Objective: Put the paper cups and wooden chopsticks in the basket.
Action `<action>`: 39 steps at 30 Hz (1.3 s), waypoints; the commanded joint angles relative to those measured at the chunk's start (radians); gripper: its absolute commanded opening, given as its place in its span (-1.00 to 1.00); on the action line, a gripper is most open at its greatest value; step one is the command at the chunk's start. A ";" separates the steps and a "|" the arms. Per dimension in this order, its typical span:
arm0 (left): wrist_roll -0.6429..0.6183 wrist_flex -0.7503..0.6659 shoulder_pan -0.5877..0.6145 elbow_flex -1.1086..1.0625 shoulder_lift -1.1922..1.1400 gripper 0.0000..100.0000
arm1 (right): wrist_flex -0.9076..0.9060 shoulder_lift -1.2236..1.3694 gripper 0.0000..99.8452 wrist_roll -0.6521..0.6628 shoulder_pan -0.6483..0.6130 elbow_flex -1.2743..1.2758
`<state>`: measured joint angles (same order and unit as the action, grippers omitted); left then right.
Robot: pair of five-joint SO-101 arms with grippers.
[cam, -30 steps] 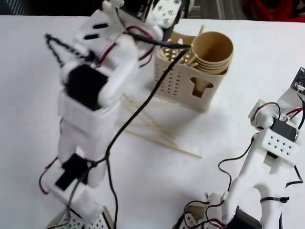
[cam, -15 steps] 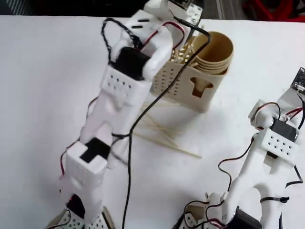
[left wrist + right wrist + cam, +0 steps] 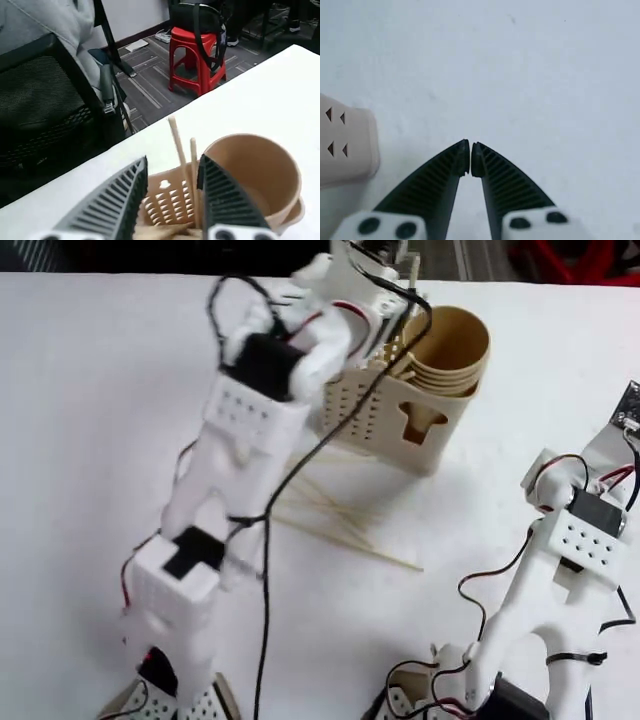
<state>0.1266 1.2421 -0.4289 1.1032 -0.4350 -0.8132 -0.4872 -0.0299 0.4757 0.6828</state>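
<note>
**High view.** The basket (image 3: 385,415), cream and perforated, stands upper centre on the white table (image 3: 90,390). A stack of paper cups (image 3: 448,348) sits in its right-hand end, leaning towards the upper right. Loose wooden chopsticks (image 3: 335,518) lie fanned on the table just below the basket, at frame centre, the longest running towards the lower right. The left arm (image 3: 235,440) rises from the lower left and extends over the basket's left-hand end. The right arm (image 3: 570,550) stands at the lower right, well apart from the basket.

**Left wrist view.** The left gripper (image 3: 173,162) is above the basket rim (image 3: 162,192) with its jaws apart. Two upright chopsticks (image 3: 176,142) stand in the basket, in the gap between the jaws; contact with either jaw cannot be told. The top paper cup (image 3: 255,172) is just beside them. A red stool (image 3: 197,57) and a black chair (image 3: 45,100) are on the floor beyond the table edge.

**Right wrist view.** The right gripper (image 3: 470,152) is over bare table, jaws closed tip to tip and holding nothing. A beige rounded object (image 3: 345,145) lies at the left edge.
</note>
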 commanded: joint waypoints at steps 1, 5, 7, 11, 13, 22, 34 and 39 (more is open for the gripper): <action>-0.003 0.141 0.050 0.048 0.174 -0.65 | 0.008 -0.041 -0.96 -0.002 0.005 -0.044; -0.003 0.307 0.105 0.048 0.265 -0.65 | 0.007 -0.041 -0.96 -0.002 0.004 -0.044; -0.003 0.394 0.134 0.048 0.303 -0.65 | 0.007 -0.042 -0.96 0.000 0.004 -0.044; -0.002 0.511 0.194 0.048 0.380 -0.65 | -0.002 -0.054 -0.96 0.002 0.004 -0.063; -0.002 0.535 0.226 0.044 0.423 -0.71 | -0.030 -0.085 -0.96 0.002 0.005 -0.074; 0.051 0.545 0.341 -0.086 0.631 -0.96 | -0.223 -0.360 -0.83 0.137 -0.122 -0.137; 0.049 0.397 0.464 -0.844 1.161 -0.96 | -0.538 -0.476 -0.82 0.529 -0.737 -0.218; 0.046 0.195 0.533 -1.306 1.454 -0.96 | -0.611 -0.475 -0.82 0.585 -0.908 -0.216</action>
<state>0.1680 1.5980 0.0545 0.1458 0.7986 -1.3825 -0.9459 0.5163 -0.3130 0.5063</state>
